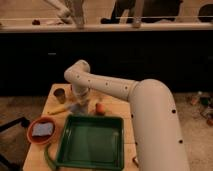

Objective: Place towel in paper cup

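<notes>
The towel (74,107) is a small pale blue-grey cloth held over the wooden table (116,107), just right of a yellow item (60,109). My gripper (80,103) points straight down from the white arm's wrist (80,90) and is shut on the towel a little above the table. The paper cup (60,95) stands upright near the table's back left corner, a short way left of the gripper and apart from it.
A green tray (90,142) fills the table's front middle. A dark red bowl (35,140) with a blue-grey pad in it sits front left. A small orange object (100,108) lies right of the gripper. The white arm (150,120) spans the right side.
</notes>
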Robot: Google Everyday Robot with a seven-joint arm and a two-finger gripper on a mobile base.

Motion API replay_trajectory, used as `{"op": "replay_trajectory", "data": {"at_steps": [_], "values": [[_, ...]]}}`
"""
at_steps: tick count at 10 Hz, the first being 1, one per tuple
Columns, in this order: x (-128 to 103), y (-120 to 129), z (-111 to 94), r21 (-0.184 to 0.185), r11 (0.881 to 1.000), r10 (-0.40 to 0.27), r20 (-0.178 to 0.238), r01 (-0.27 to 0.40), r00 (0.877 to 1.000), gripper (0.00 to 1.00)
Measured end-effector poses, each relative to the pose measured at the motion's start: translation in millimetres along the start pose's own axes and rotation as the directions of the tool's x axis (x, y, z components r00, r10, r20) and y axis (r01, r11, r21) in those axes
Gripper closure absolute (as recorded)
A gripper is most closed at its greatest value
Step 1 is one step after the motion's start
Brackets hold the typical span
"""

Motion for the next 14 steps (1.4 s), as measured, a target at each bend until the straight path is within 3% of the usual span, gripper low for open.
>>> {"op": "replay_trajectory", "data": {"at_steps": [4,7,9,14], "values": [[-1.1,4.7,-47.4,0.109,0.994,0.005,-0.015,-0.003,1.0,1.0],[-6.9,11.9,-83.2,0.185,0.983,0.002,-0.034,0.004,0.999,1.0],[-7.4,18.4,-92.2,0.204,0.979,0.0,-0.046,0.01,0.999,1.0],[-7.0,18.6,-91.7,0.203,0.979,0.0,-0.047,0.01,0.999,1.0]]}}
